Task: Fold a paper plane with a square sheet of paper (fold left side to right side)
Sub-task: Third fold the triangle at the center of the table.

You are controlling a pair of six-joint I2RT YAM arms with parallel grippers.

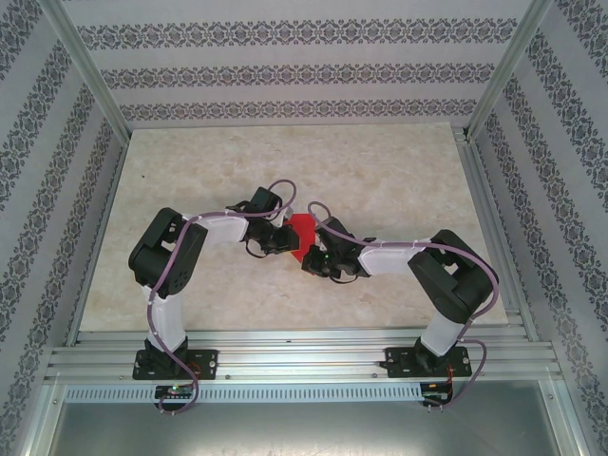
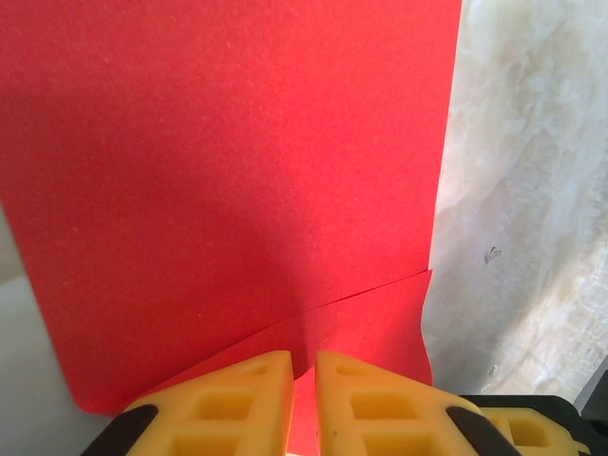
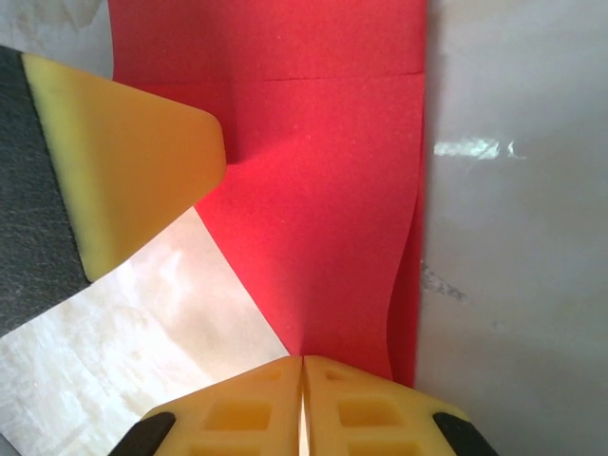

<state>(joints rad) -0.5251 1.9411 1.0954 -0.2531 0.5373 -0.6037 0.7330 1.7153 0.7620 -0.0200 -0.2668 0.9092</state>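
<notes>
- At the centre of the pale marbled tabletop (image 1: pixel 380 171), a bright red square sheet of paper (image 1: pixel 302 231) sits between the two arms' tools.
- Left gripper (image 1: pixel 278 237): positioned at the sheet's left side in the overhead view, touching it.
- Right gripper (image 1: pixel 316 261): positioned at the sheet's near right corner, also touching it.
- Left wrist view: the yellow foam fingers (image 2: pixel 237 399) of the left gripper (image 2: pixel 303 366) stand at a narrow setting. A thin strip of red paper shows in the slit between them, so this tool is slightly open over the sheet (image 2: pixel 228 171).
- Same view: a slanted paper edge crosses the sheet just above the fingertips, marking a second layer. The tabletop (image 2: pixel 522 190) is exposed along the right.
- Right wrist view: the right gripper (image 3: pixel 302 369) has its yellow fingers (image 3: pixel 370 408) pressed together, and a tapering corner of the sheet (image 3: pixel 323 190) reaches the fingertips. This tool is not clamped on the paper.
- Same view: one yellow finger (image 3: pixel 133 161) of the left gripper overlaps the sheet's left edge.
- The sheet's right edge bows in a shallow wave, with a second layer behind it. A straight horizontal line crosses the paper near the top.
</notes>
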